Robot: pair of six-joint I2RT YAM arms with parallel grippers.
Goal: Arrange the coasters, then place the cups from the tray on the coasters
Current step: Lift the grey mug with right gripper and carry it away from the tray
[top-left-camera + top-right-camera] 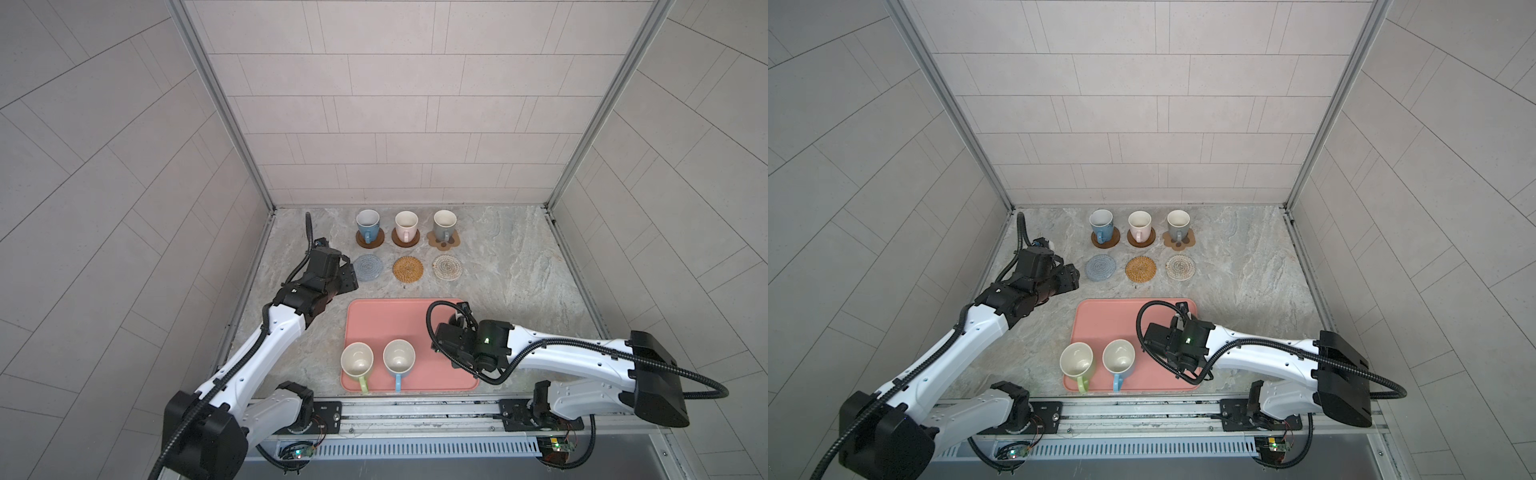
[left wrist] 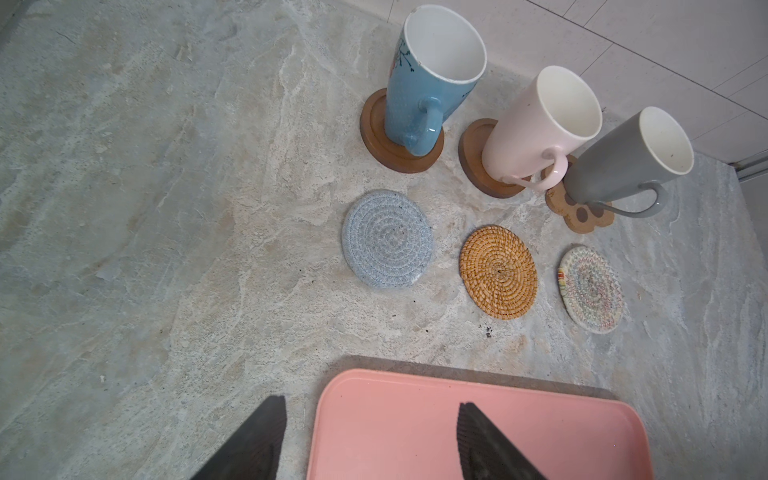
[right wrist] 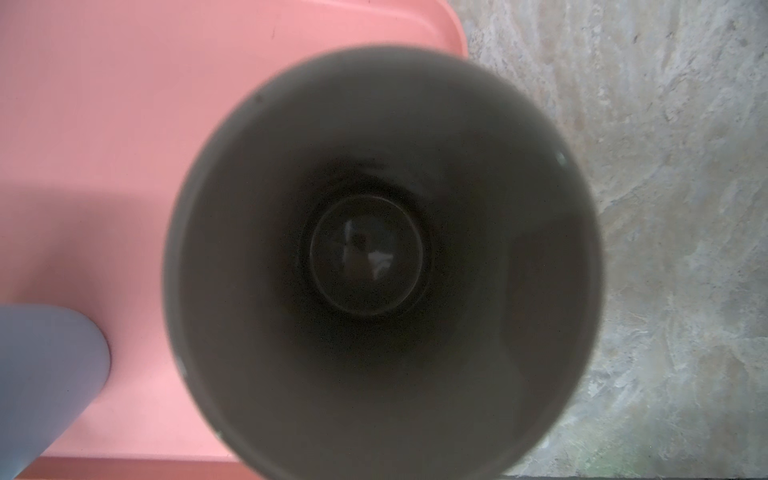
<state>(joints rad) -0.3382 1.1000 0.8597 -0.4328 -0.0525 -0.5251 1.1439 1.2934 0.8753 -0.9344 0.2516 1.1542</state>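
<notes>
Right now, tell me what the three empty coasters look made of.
Grey-blue coaster: soft cotton-like rope, matte, coiled in rings. Golden coaster: rattan or similar cane, slight sheen, spiral weave. Pale coaster: woven cord, matte, coloured flecks; probably cotton.

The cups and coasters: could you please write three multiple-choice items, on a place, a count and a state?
1. The pink cup stands: A between the blue cup and grey cup; B left of both; C right of both.
2. Coasters without a cup: A one; B three; C five.
3. On the left gripper the jaws are: A shut on a cup; B shut on a coaster; C open, empty.
Answers: A, middle of the far row; B, the grey-blue coaster, golden coaster and pale coaster lie bare; C, a clear gap shows.
</notes>
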